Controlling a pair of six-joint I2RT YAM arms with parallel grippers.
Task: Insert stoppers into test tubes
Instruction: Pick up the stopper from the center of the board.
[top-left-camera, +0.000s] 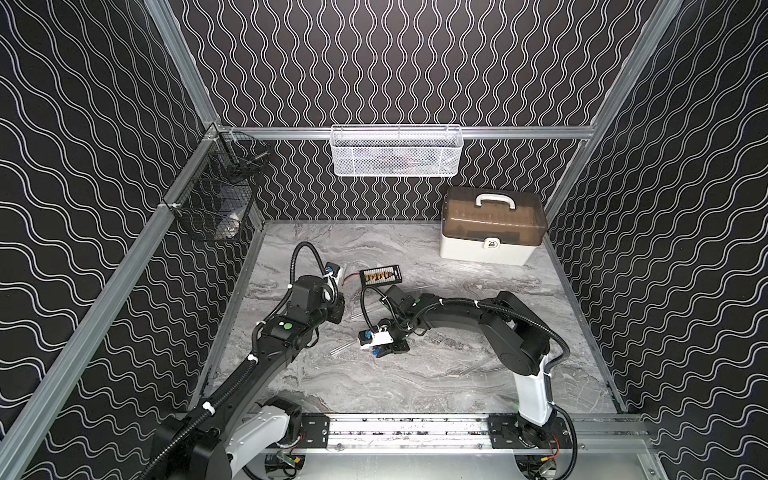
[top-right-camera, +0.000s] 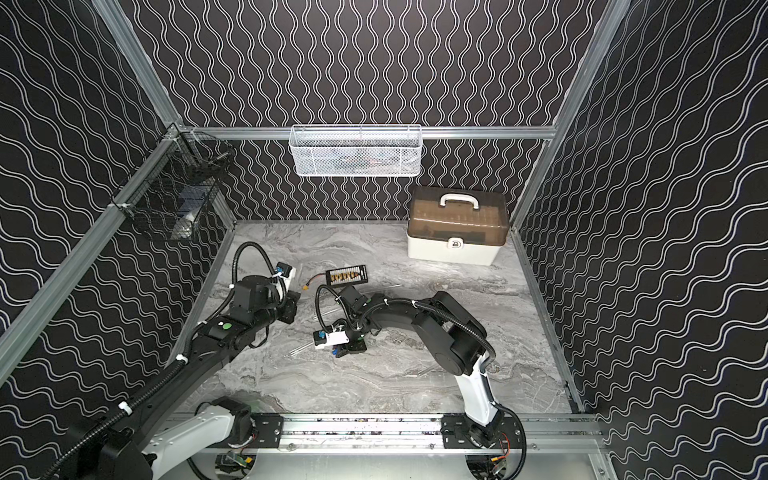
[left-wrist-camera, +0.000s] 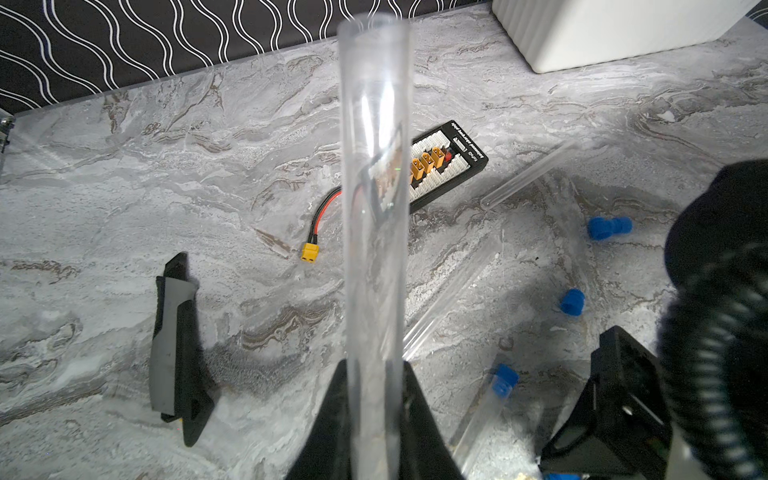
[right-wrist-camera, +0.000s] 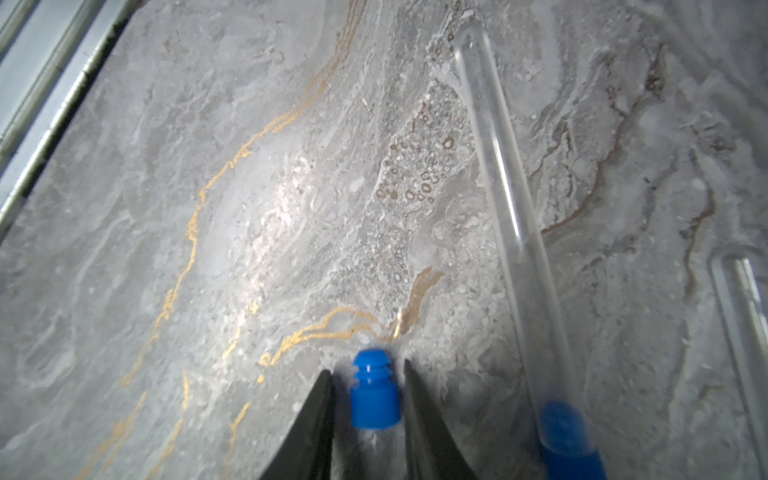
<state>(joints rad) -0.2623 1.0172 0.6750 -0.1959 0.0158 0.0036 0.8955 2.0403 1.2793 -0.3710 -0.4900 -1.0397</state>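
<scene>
A clear tube (left-wrist-camera: 374, 166) fills my left wrist view, clamped near its lower end between the fingers of my left tool (left-wrist-camera: 374, 370). Its far end is rimmed and unplugged. The wall is so see-through that the board (left-wrist-camera: 449, 166) with gold connectors shows through it.

My right tool (right-wrist-camera: 365, 372) is down at the marble desk (right-wrist-camera: 208, 208), jaws narrow, one finger either side of a bright blue stopper (right-wrist-camera: 374, 399). The stopper lies with its ribbed stem pointing outward. A sliver of desk shows on each side of it, so I do not call it gripped. Just beside it lies a capped tube (right-wrist-camera: 511, 208) with a blue plug in its near end, and another tube shows at the frame edge.

From the left wrist I see loose stoppers (left-wrist-camera: 609, 227) and bare tubes (left-wrist-camera: 453, 291) lying flat on the desk between the board and my right arm. A yellow connector (left-wrist-camera: 309, 252) on red wire and a grey-black handle (left-wrist-camera: 174, 345) lie apart from them. In both top views the right tool sits near mid-desk, in front of the board.

A white case (top-left-camera: 492, 226) with a smoky brown lid stands shut at the back right corner; I cannot make out its contents. A white mesh basket (top-left-camera: 395, 151) hangs on the rear rail, holding dim items I cannot name. A black wire basket (top-left-camera: 216, 195) on the left rail holds something pale.
</scene>
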